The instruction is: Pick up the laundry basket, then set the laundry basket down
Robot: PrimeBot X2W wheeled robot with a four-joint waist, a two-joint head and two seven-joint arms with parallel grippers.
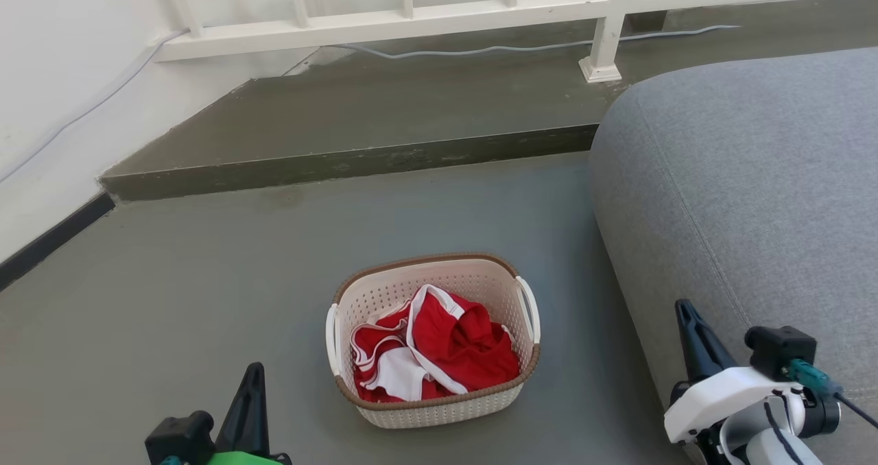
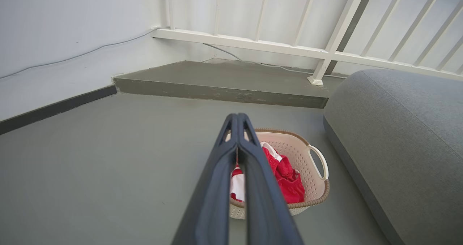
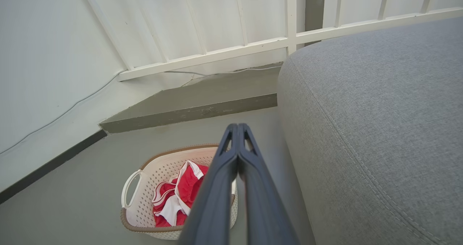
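A: What is hidden or cut off?

B: In the head view, the left end effector (image 1: 254,376) is cropped by the bottom edge; one dark finger edge and a strip of green casing are seen. The right end effector (image 1: 684,312) is carried on a white wrist that is also cut by the bottom edge. In the left wrist view, the near left side of the laundry basket (image 1: 446,413) is covered by the fingers; in the right wrist view, its right handle is covered the same way.

A: How are the arms posed?

B: Both are held low, fingers pointed forward, the left above the floor (image 1: 171,300) and the right beside the edge of the grey sofa (image 1: 741,191).

A: And the end effectors?

B: In each wrist view the two fingers are pressed together at the tips, so both are closed. Neither is touching the basket.

A: Where is the basket found?

B: It is set upright on the floor, near the sofa and between the two end effectors, ahead of them. A red and white garment (image 1: 453,341) is bundled inside. The raised step (image 1: 384,115) and white railing (image 1: 425,16) are seen well beyond it.
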